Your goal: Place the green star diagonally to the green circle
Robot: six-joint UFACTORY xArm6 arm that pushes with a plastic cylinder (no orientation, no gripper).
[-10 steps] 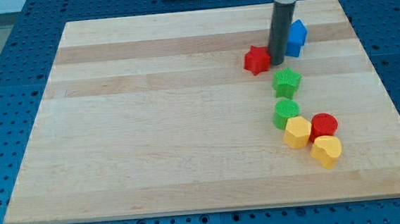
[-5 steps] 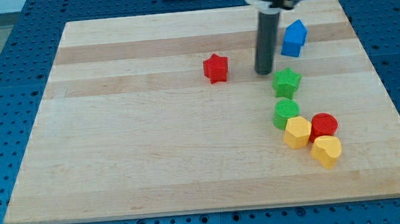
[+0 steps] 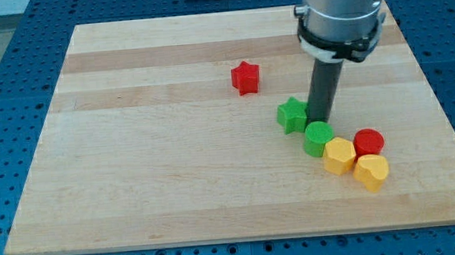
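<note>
The green star (image 3: pixel 292 115) lies on the wooden board (image 3: pixel 174 163), up and to the left of the green circle (image 3: pixel 319 138). My tip (image 3: pixel 320 121) stands right against the star's right side and just above the circle. The star and the circle almost touch at a corner. The blue block does not show; the arm's body covers the place where it was.
A red star (image 3: pixel 245 77) lies alone toward the view's top, left of my rod. A yellow hexagon block (image 3: pixel 339 154), a red circle (image 3: pixel 368 142) and a yellow heart block (image 3: pixel 371 171) cluster right of the green circle.
My tip moved right and down, and pushed the green star left and down to beside the green circle. The green circle shifted slightly left. The red star kept its place over the last half second.
</note>
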